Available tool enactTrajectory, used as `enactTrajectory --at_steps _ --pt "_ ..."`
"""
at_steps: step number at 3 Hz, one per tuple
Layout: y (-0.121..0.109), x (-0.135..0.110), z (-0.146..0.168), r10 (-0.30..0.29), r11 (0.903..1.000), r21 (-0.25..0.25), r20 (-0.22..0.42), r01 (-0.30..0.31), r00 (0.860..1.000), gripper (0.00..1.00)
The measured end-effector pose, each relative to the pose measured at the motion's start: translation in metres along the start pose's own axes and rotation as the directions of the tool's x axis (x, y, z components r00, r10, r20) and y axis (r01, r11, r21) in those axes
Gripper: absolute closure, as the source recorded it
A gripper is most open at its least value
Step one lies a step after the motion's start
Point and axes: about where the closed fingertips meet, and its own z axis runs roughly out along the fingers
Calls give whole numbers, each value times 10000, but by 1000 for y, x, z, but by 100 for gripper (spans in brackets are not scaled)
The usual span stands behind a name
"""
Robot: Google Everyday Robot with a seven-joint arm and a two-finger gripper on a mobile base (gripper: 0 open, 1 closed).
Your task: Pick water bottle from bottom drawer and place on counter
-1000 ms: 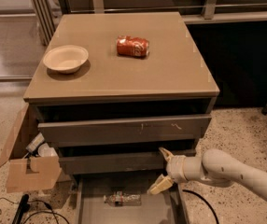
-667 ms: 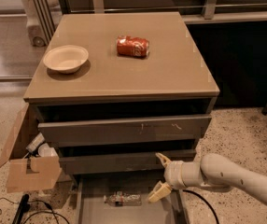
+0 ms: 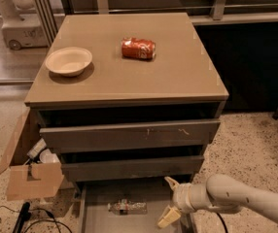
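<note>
The water bottle (image 3: pixel 126 207) lies on its side on the floor of the open bottom drawer (image 3: pixel 97 220), cap to the left. My gripper (image 3: pixel 167 199) is open, with one finger up near the drawer above and one finger (image 3: pixel 168 216) down over the drawer's right side. It is to the right of the bottle and not touching it. The counter (image 3: pixel 178 76) is the tan top of the cabinet above.
On the counter stand a beige bowl (image 3: pixel 69 60) at the left and a red soda can (image 3: pixel 138 48) lying on its side. Two drawers (image 3: pixel 129 136) above the bottom one stick out slightly. A cardboard box (image 3: pixel 29 171) and cables (image 3: pixel 12 217) sit on the floor at the left.
My arm and gripper have moved down, over the right side of the bottom drawer. The bottle has not moved.
</note>
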Motion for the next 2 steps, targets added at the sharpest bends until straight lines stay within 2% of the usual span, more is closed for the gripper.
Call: enactTrajectory --at_steps 1,2 --pt "5 36 17 274 9992 -279 -626 -292 9977 0" --pt "5 36 17 274 9992 -279 -626 -292 9977 0"
